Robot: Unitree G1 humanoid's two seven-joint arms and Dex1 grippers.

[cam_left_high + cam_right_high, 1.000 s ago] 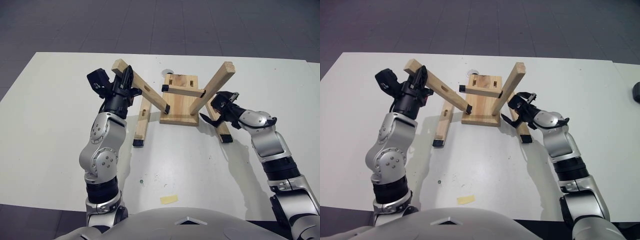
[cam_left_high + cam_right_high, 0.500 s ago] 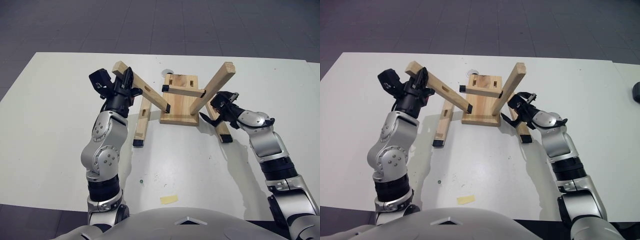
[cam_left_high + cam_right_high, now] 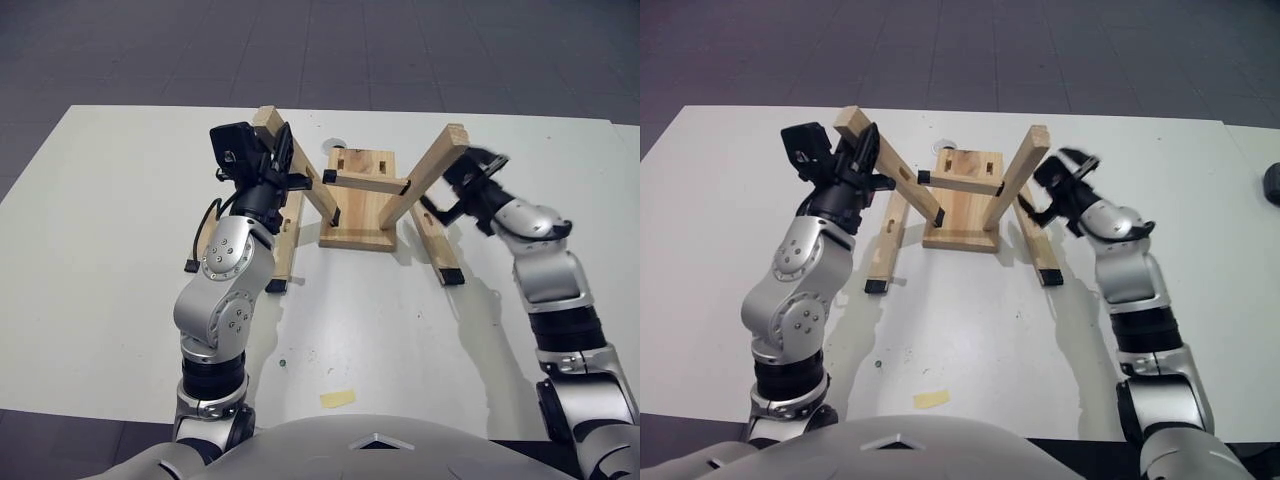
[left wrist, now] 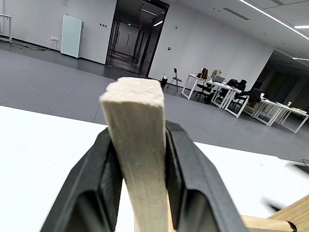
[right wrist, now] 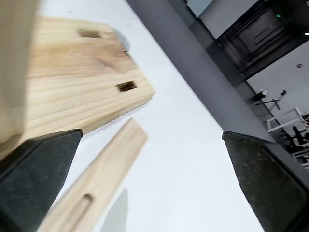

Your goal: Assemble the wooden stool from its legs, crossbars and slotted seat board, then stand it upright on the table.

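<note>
The slotted seat board [image 3: 362, 212] lies flat at the table's middle. A tilted leg [image 3: 436, 166] rises from its right side, with a crossbar [image 3: 366, 182] plugged into it. My left gripper [image 3: 283, 166] is shut on a second leg [image 4: 137, 145] near its upper end and holds it slanting down toward the board's left edge. To the right of the tilted leg my right gripper [image 3: 461, 186] stands open, close beside it; between its fingers [image 5: 38, 164] the white table shows. Two more legs lie flat, one left [image 3: 284, 245] and one right [image 3: 441, 252] of the board.
A yellow scrap of tape [image 3: 338, 398] lies near the table's front edge. A small round hole [image 3: 335, 146] sits in the table behind the board. A dark object [image 3: 1272, 185] rests at the far right edge. Bare white table [image 3: 100, 220] spreads on the left.
My left arm has swung right, carrying its leg closer to the board and more upright. My right gripper has risen from beside the lying leg to the tilted leg's upper half.
</note>
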